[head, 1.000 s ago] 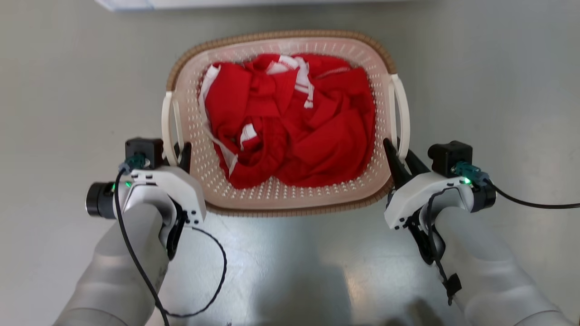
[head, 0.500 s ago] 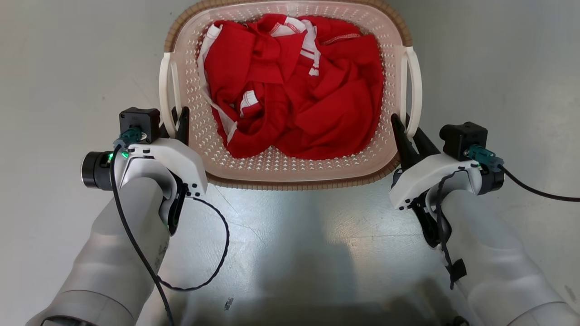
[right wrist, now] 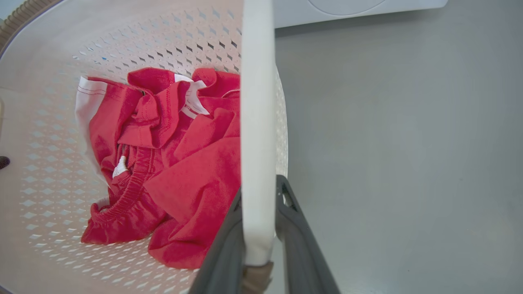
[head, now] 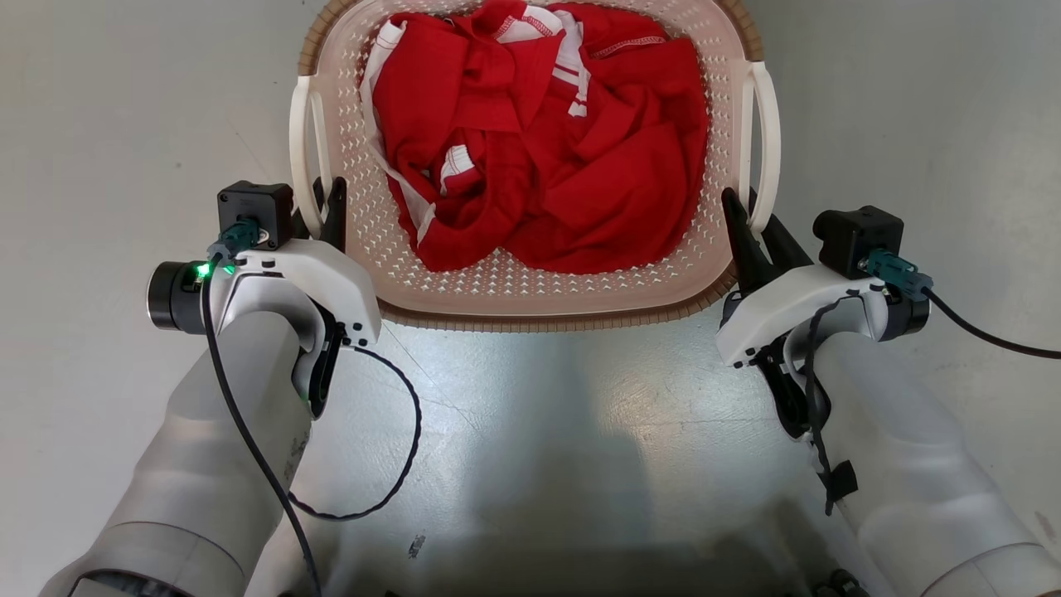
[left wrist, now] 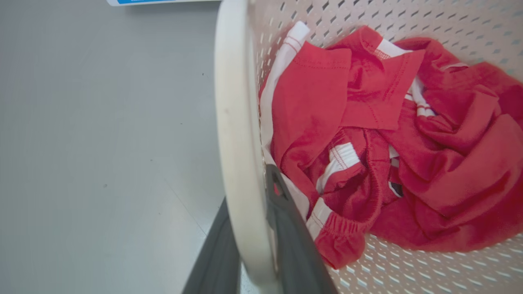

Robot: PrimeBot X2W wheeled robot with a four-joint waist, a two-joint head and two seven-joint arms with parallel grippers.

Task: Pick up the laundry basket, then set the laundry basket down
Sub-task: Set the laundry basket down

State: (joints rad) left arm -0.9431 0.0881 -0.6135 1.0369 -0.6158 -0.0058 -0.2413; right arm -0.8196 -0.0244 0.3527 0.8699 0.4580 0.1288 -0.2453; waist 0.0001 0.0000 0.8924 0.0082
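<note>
The cream perforated laundry basket [head: 530,286] with its brown woven rim sits at the top middle of the head view, with crumpled red and white clothes [head: 539,141] inside. My left gripper [head: 327,195] is shut on the near end of the basket's left white loop handle [head: 298,141]. My right gripper [head: 748,217] is shut on the near end of the right handle [head: 771,124]. In the left wrist view the handle [left wrist: 235,134] passes between the dark fingers [left wrist: 286,228]. The right wrist view shows the other handle [right wrist: 256,122] pinched between its fingers [right wrist: 294,228].
Grey glossy floor [head: 530,464] spreads under and around the basket. A white appliance base [right wrist: 355,10] lies beyond the basket in the right wrist view, and a white and blue edge [left wrist: 159,2] shows in the left wrist view. Black cables trail from both wrists.
The basket and both grippers have moved up the head view and look larger. The white edge seen beyond the basket a second ago is out of the picture. Both grips hold.
</note>
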